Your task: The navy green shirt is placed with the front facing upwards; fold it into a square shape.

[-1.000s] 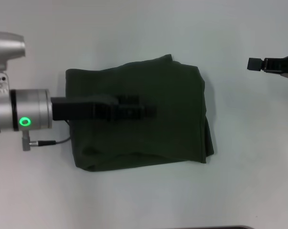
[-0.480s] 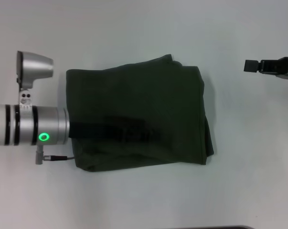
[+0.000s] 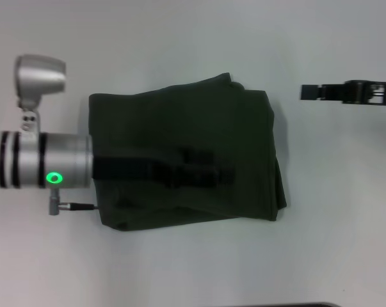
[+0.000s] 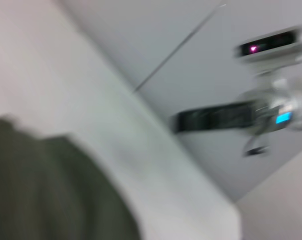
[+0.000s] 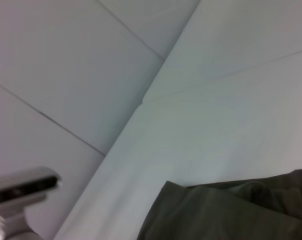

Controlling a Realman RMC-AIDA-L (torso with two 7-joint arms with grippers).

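The navy green shirt [image 3: 244, 121] lies folded into a rough rectangle in the middle of the white table, plain green side up, with no lettering showing. Its right edge is layered and slightly uneven. My left gripper [image 3: 221, 169] reaches in from the left and hangs low over the shirt's middle, dark against the cloth. My right gripper [image 3: 306, 93] is off the cloth, above the table, just beyond the shirt's far right corner. The left wrist view shows a shirt edge [image 4: 50, 190] and the right gripper [image 4: 183, 121] farther off. A folded shirt corner [image 5: 231, 210] shows in the lower right of the right wrist view.
The white table [image 3: 180, 268] surrounds the shirt on all sides. A dark strip marks the table's front edge [image 3: 282, 305]. The other arm's wrist camera [image 4: 271, 42] shows in the left wrist view and likewise [image 5: 23, 187] in the right wrist view.
My left arm shifted toward the table's near side, and its gripper pushed farther right across the shirt. My right gripper moved left, closer to the shirt's far right corner.
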